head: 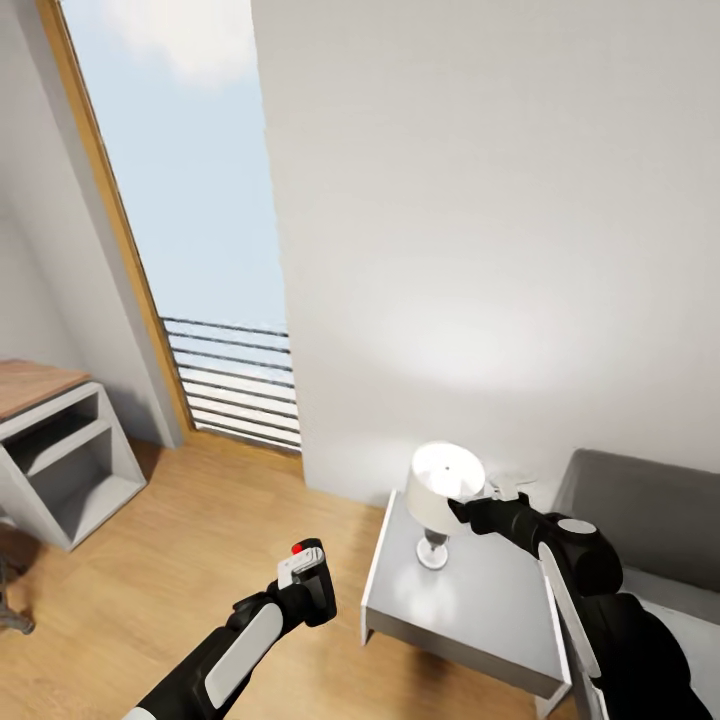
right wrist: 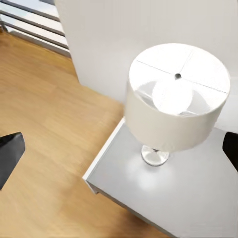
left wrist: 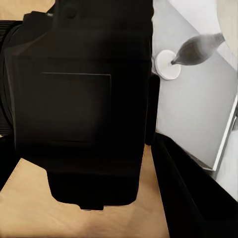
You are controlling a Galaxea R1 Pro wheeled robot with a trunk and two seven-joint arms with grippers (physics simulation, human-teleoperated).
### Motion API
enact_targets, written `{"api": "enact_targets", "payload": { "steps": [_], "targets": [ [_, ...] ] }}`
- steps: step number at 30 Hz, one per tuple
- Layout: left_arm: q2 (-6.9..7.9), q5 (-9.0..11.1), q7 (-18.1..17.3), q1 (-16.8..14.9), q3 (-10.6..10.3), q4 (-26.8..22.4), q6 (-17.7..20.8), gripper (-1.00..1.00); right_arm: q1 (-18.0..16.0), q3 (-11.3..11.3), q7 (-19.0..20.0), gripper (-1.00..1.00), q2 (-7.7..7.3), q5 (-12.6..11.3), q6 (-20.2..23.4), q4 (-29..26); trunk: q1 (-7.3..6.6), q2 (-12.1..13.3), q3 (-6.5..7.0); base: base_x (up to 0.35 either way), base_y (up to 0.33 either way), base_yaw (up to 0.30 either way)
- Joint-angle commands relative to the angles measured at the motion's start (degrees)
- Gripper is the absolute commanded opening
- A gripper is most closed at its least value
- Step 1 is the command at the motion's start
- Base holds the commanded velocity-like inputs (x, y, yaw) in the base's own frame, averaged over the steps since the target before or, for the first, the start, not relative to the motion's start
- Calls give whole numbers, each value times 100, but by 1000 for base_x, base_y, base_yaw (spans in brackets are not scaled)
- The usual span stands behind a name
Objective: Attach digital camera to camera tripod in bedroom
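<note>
Two arms reach forward over the wood floor (head: 200, 540). The left gripper (head: 305, 590) has its fingers clenched on the digital camera (head: 303, 570), held beside the grey table (head: 480, 610). The right gripper (head: 470, 510) hovers by the white lamp (head: 443, 495), fingers apparently released, though only their tips show.

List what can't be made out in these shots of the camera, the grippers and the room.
- Digital camera: its dark body sits close against the left wrist lens, so lens and controls are unreadable there; the head view shows its red button.
- Left gripper: the camera covers the fingers.
- Right gripper: partly in front of the lamp in the head view; in the right wrist view the frame edges cut its fingertips.
- Shelf: cut by the left edge.
</note>
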Motion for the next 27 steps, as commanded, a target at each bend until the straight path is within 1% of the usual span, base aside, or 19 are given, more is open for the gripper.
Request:
{"api": "enact_targets", "payload": {
  "steps": [1,9,23,27],
  "targets": [
    [6,34,39,-8,-23,-10,6,-100,-4,2,10,100,-4,-1,29,-8,3,-8,-9,86,0,271],
    [6,29,38,-8,-24,-10,10,-100,-4,5,10,100,-4,-1,29,-8,3,-8,-9,44,0,271],
    [5,36,32,-8,-17,-10,13,-100,-4,15,10,100,-4,-1,29,-8,3,-8,-9,7,0,272],
    [3,40,30,-8,-16,-10,13,-100,-4,68,10,100,-7,-1,29,-8,3,-8,-9,45,0,273]
  ]
}}
